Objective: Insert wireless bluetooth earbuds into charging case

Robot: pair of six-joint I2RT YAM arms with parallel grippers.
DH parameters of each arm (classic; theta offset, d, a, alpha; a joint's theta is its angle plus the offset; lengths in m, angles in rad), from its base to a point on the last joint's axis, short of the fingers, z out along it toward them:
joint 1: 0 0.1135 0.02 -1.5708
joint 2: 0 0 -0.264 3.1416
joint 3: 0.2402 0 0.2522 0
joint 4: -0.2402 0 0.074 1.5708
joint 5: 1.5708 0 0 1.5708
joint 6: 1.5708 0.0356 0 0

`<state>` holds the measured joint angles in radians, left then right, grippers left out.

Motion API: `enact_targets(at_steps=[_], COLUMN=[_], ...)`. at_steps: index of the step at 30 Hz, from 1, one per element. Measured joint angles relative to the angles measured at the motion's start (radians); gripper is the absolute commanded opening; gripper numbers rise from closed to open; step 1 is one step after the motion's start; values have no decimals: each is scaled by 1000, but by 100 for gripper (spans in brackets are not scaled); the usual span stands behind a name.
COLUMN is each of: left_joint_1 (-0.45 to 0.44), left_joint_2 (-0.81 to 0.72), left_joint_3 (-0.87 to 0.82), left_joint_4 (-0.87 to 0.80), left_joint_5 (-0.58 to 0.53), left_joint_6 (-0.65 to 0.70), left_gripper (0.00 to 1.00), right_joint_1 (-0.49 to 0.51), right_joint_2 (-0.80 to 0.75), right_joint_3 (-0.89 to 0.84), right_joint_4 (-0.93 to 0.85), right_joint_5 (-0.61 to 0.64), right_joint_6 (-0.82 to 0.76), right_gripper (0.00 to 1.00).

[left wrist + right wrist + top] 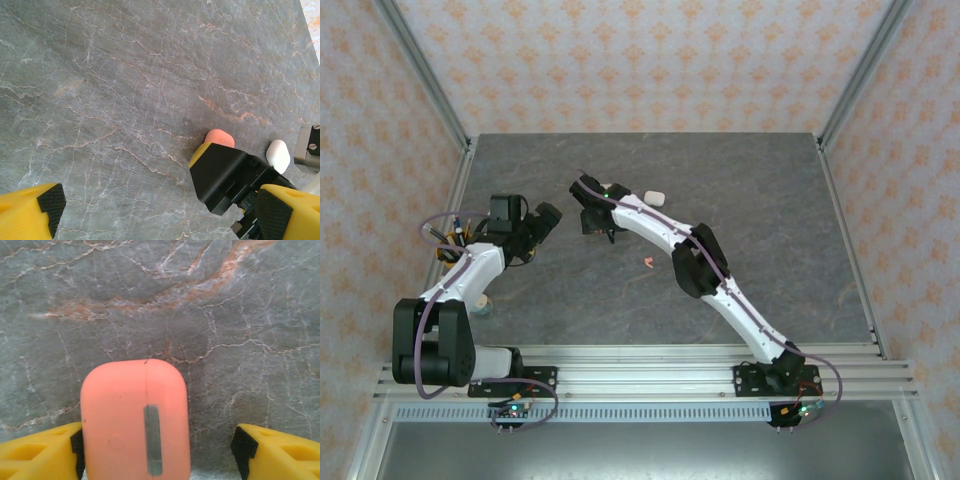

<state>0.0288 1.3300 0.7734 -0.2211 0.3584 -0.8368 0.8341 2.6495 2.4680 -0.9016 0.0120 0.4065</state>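
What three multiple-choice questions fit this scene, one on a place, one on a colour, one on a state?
1. Where is the coral-pink case? A against the wall; B between the fingers of the right pincer; C beside the arm bases.
2. What colour is the other case? A black; B blue; C white.
3. How is the left pincer? A open, nothing in it; B shut; C clamping an earbud.
B: the right wrist view shows it between them. C: it looks white from above. A: its fingers stand wide apart.
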Motion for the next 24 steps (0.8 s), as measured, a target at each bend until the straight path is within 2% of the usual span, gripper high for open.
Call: enact_targets(at_steps=[7,17,20,24], left_joint_1=[0,0,0,0], left_joint_2=[0,0,0,0], left_joint_3=[0,0,0,0], left_joint_4=[0,-1,-5,-27], left_joint_5=[0,0,0,5], left_joint_6=[0,0,0,8], left_gripper=[100,100,100,100], right_joint_1=[3,9,10,10], right_joint_2=[19,26,-3,-90], right_joint_3=[24,34,-19,-172], right_joint_4=[8,2,30,76], right_joint_5=[37,74,69,31], right_joint_6=[1,-19,-26,-47], right_gripper=[65,29,24,20])
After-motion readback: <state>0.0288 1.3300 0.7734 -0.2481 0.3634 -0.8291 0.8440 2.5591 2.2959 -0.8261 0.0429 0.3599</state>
